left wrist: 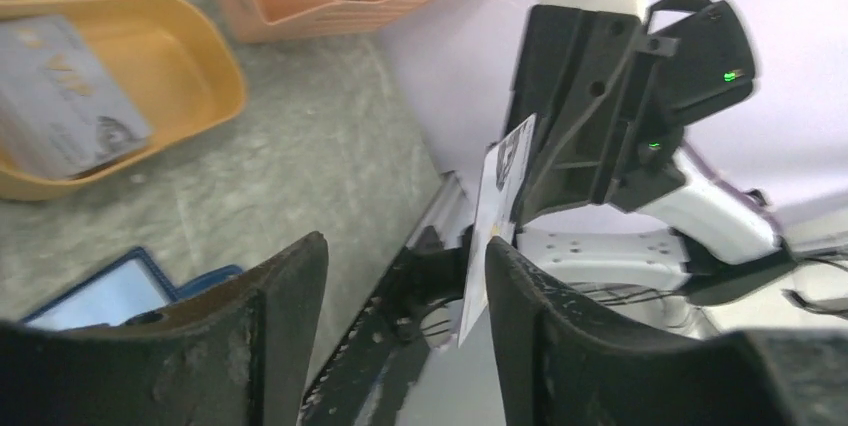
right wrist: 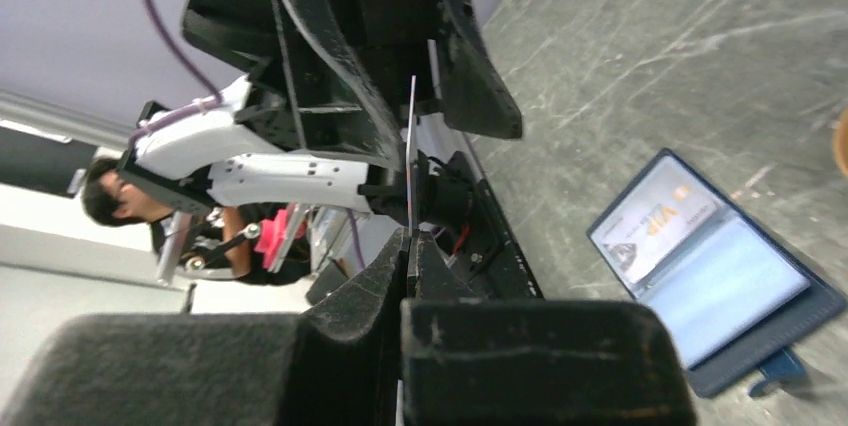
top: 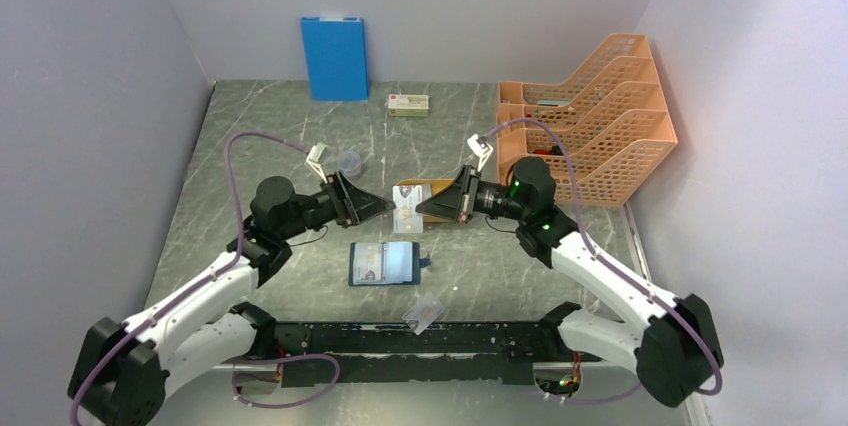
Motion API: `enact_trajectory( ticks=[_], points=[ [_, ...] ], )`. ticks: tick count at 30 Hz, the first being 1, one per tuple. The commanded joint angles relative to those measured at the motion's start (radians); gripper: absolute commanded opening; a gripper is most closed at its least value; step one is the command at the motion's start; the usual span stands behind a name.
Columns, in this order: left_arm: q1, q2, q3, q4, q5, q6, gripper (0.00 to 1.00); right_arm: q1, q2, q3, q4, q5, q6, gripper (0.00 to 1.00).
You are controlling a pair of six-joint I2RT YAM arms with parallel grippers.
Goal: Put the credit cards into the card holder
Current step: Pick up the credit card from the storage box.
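The two grippers face each other above the table. My right gripper [right wrist: 408,236] is shut on a credit card [right wrist: 411,146], seen edge-on and standing upright. The same card [left wrist: 497,216] sits between the spread fingers of my left gripper [left wrist: 405,246], which is open; the card is close to its right finger [left wrist: 560,316]. Below lies the open card holder [top: 384,263], with a card [right wrist: 655,221] in one sleeve. Another credit card [left wrist: 65,96] rests in the orange tray [left wrist: 180,56].
An orange file rack [top: 590,116] stands at the back right. A blue board [top: 334,56] leans on the back wall, with a white box with a red label [top: 408,104] beside it. A small clear cup [top: 349,160] and a clear plastic piece [top: 424,314] lie on the table.
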Motion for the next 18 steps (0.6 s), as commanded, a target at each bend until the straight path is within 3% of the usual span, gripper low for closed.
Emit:
enact_trajectory(
  ticks=[1,4,9,11,15,18],
  points=[
    [-0.003,-0.114,0.092,-0.395,-0.112,0.232,0.65,0.004,-0.09,0.004,-0.241,0.133,-0.142,0.0],
    [-0.004,-0.171,0.127,-0.603,-0.204,0.346,0.67,0.013,-0.12,-0.021,-0.342,0.187,-0.181,0.0],
    [-0.094,-0.183,0.113,-0.714,-0.312,0.411,0.7,0.026,-0.148,-0.064,-0.496,0.326,-0.217,0.0],
    [-0.2,-0.145,0.121,-0.726,-0.421,0.417,0.74,0.027,-0.157,-0.088,-0.506,0.333,-0.216,0.0],
    [-0.39,0.008,0.178,-0.732,-0.575,0.423,0.69,0.027,-0.177,-0.121,-0.516,0.344,-0.207,0.0],
    [-0.448,0.158,0.246,-0.757,-0.666,0.431,0.64,0.027,-0.193,-0.13,-0.531,0.348,-0.209,0.0]
  ],
)
